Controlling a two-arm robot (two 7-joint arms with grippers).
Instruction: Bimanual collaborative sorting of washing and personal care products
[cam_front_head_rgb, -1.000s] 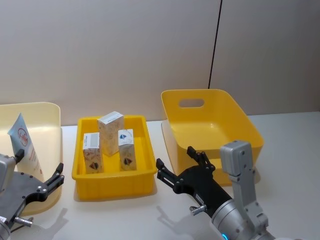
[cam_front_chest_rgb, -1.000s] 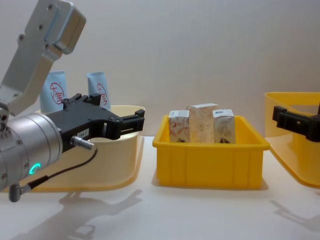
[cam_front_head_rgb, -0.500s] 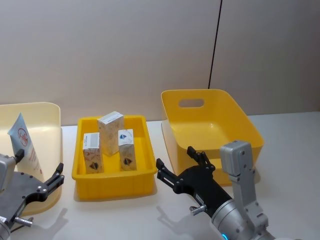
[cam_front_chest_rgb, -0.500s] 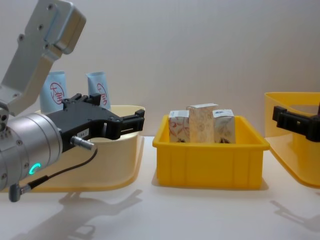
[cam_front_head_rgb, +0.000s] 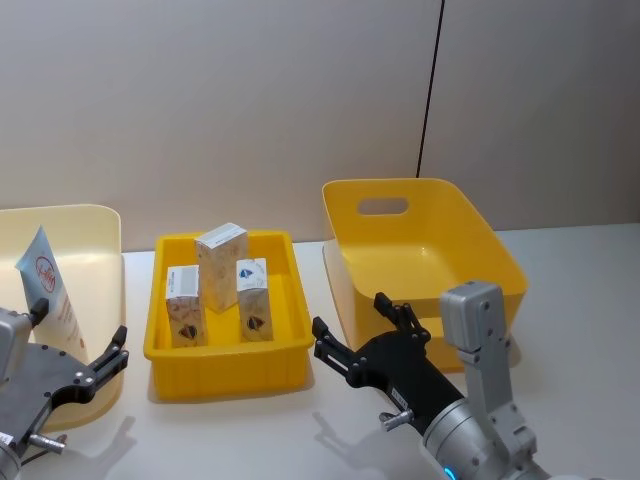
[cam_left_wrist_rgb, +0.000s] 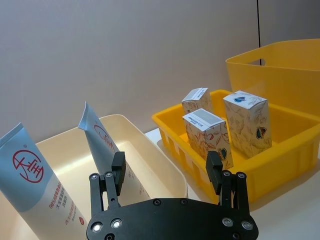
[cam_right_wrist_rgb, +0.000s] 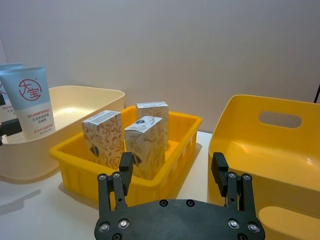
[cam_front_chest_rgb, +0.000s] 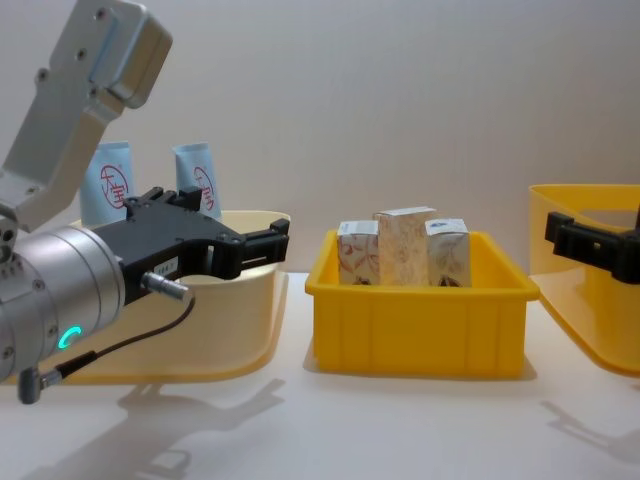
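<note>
left gripper (cam_front_head_rgb: 80, 322) lower left, wide open, empty | right gripper (cam_front_head_rgb: 350, 315) lower centre, wide open, empty | three cartons (cam_front_head_rgb: 221, 262) upright in centre tray (cam_front_head_rgb: 225, 375) | tubes (cam_front_chest_rgb: 113, 187) in pale bin (cam_front_chest_rgb: 240, 300), chest view left

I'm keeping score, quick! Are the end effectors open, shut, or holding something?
Left end effector: open, holding nothing.
Right end effector: open, holding nothing.

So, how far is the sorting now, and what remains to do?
Done, it seems: nothing yet. In hand: nothing; the left end effector and right end effector both hover open before the bins. To do: two light-blue tubes stand in the pale bin and three white cartons stand in the middle tray, probably bound for the deep yellow bin.
</note>
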